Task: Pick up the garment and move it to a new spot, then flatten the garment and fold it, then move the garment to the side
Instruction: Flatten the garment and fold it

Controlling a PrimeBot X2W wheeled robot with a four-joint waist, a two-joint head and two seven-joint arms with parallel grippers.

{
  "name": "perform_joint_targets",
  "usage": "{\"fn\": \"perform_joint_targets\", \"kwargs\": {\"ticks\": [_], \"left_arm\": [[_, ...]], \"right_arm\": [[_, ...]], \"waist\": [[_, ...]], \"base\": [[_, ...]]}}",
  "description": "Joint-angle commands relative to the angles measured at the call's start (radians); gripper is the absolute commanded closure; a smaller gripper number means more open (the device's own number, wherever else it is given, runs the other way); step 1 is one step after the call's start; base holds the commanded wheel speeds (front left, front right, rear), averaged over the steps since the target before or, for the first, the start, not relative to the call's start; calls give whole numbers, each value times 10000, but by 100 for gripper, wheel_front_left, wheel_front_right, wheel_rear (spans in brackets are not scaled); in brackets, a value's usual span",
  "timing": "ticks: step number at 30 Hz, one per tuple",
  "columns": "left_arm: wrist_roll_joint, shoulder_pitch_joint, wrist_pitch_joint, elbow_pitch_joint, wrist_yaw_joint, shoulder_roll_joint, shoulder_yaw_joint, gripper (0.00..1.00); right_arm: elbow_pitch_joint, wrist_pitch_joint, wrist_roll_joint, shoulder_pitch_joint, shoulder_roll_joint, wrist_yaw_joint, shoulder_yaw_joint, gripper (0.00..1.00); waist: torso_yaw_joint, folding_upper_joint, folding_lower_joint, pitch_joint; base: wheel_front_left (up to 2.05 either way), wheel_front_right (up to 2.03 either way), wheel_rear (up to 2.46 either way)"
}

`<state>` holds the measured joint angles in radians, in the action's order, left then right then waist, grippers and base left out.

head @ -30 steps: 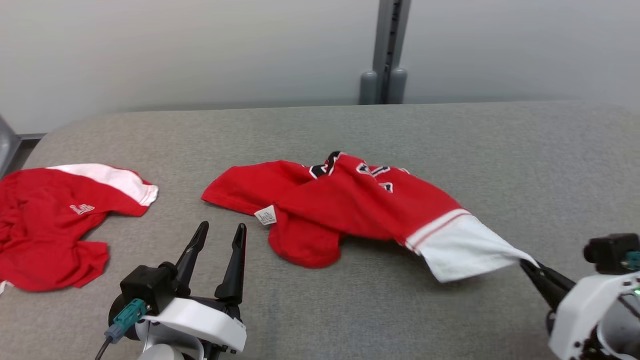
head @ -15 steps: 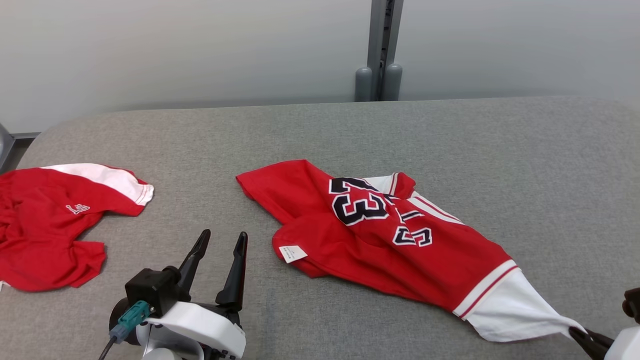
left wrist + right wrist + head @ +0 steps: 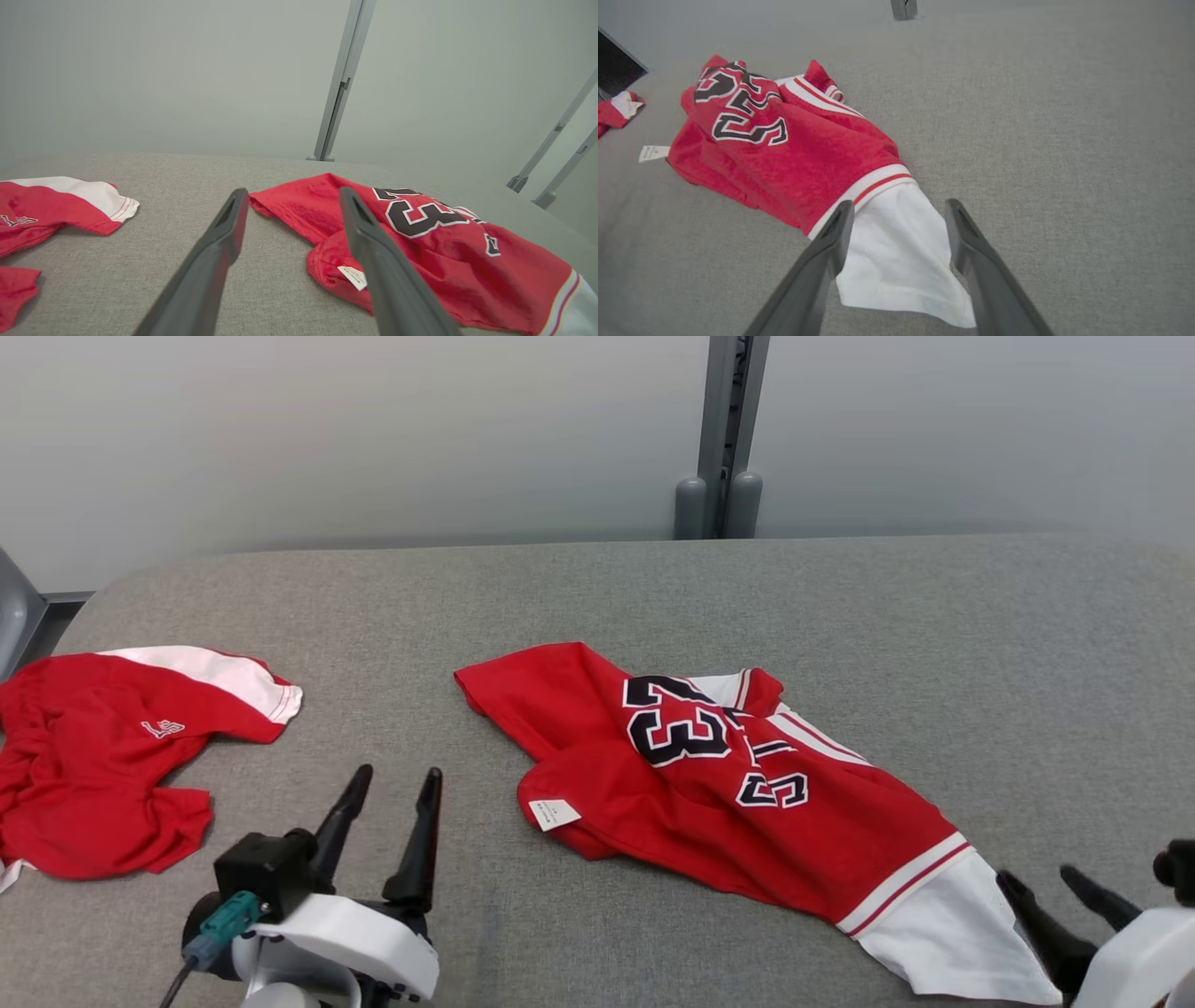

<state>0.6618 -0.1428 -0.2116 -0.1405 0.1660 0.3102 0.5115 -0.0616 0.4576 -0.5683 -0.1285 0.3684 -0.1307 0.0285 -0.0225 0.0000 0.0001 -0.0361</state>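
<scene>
Lying rumpled on the fuzzy grey table (image 3: 597, 588), the soft red garment (image 3: 728, 784) runs from its white end, by the spread fingers of the right gripper (image 3: 1036, 875) and maybe not touching them, to a red corner ahead and left. The left gripper (image 3: 397, 772) is spread too, empty, with the garment on its right.

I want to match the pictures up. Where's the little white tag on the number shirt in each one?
Head view: tag below centre, slightly left.
Left wrist view: tag low, right of centre.
Right wrist view: tag at far left.
Shared landmark: black numbers.
</scene>
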Motion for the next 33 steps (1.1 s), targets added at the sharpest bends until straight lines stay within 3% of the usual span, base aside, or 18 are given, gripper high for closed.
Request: {"fn": "perform_joint_targets", "kwargs": {"ticks": [1,9,17,24,33], "left_arm": [[13,60,-18,70,115,142,-106,0],[79,181,144,537,412,515,-438,0],[149,211,251,937,601,789,-652,0],[684,19,641,997,277,554,-562,0],[2134,-1254,3638,-316,-498,510,-55,0]], "right_arm": [[-331,-266,-112,133,-132,-2,-100,0],[-1538,-2319,177,297,-1183,-2,-323,0],[-644,-4439,716,613,-2403,-4,-179,0],[143,-5015,1070,970,-2470,-4,-42,0],[304,-4971,1209,1349,-2342,-4,7,0]], "waist": [[42,0,-1,34],[141,0,-1,121],[179,0,-1,-99],[384,0,-1,-301],[778,0,-1,-725]], "base": [[0,0,0],[0,0,0],[0,0,0],[0,0,0],[0,0,0]]}}
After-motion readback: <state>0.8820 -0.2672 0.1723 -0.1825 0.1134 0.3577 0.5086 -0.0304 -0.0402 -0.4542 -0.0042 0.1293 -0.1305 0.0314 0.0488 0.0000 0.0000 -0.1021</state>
